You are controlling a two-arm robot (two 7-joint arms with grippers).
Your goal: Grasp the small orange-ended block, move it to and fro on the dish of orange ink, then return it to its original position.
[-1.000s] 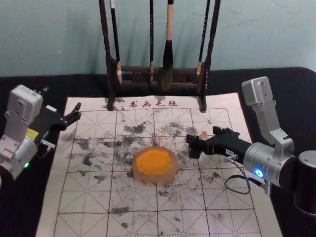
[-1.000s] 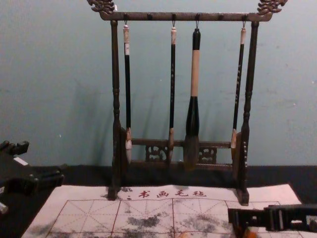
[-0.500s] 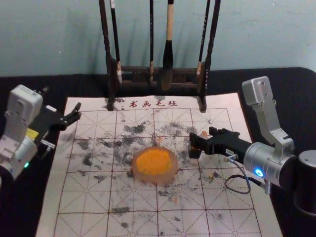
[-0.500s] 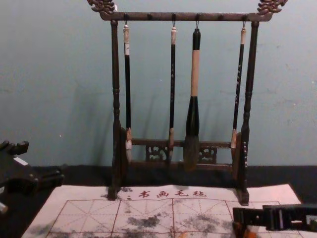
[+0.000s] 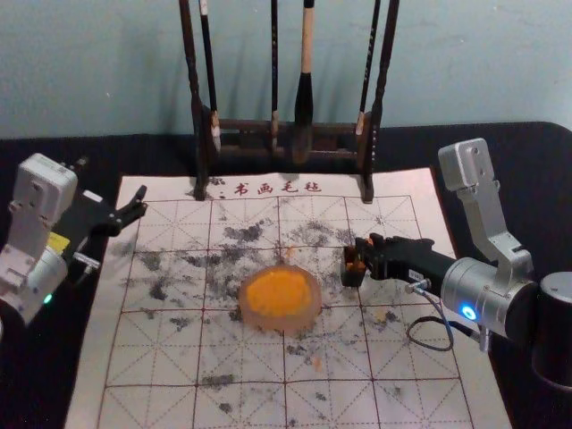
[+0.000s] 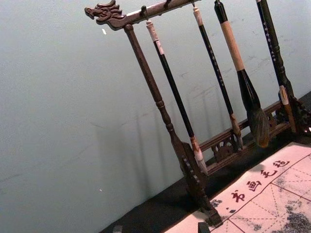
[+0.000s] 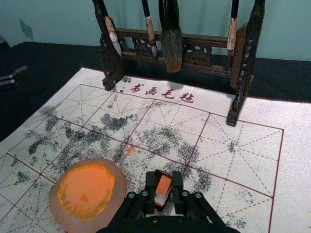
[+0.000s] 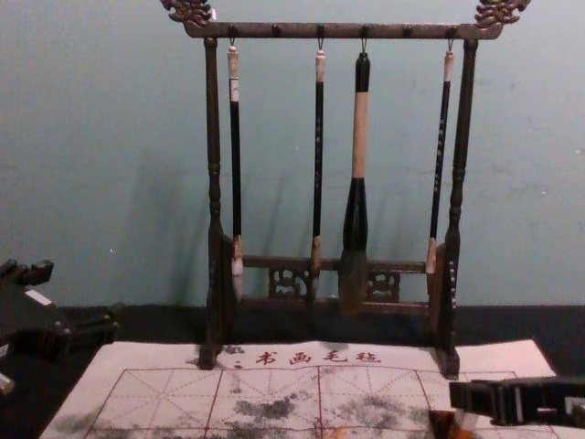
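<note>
"Behind the counter (image 5: pixel 36 384) we had a blue-green wall (image 5: pixel 107 80). Did we read anything?"

"We read four red characters, 书画毛毡, along the far edge of the pale gridded mat (image 5: pixel 170 384). Past them stood the carved rack (image 8: pixel 343 31) with four brushes (image 8: pixel 359 137) hanging. A couple of the dark shafts bore white lettering, too small for us to make out."

"And labels?"

"We spotted a white tag (image 8: pixel 234 90) on the leftmost brush and a yellow sticker (image 5: pixel 58 241) on the left arm. Neither gave us words."

"Where did we find the block?"

"Upright, orange end showing, at the small dark holder (image 5: pixel 353 279) on the mat, to the right of the dish (image 5: pixel 277 323) of orange ink (image 5: pixel 279 295). The right hand (image 5: pixel 368 243) was grasping the block (image 7: pixel 164 185), one finger on each side. We couldn't tell how deep its lower end sat."

"What about the left hand (image 5: pixel 138 204)?"

"Released, its fingers spread, by the mat's far left edge. Black smudges dotted the grid between them."
</note>
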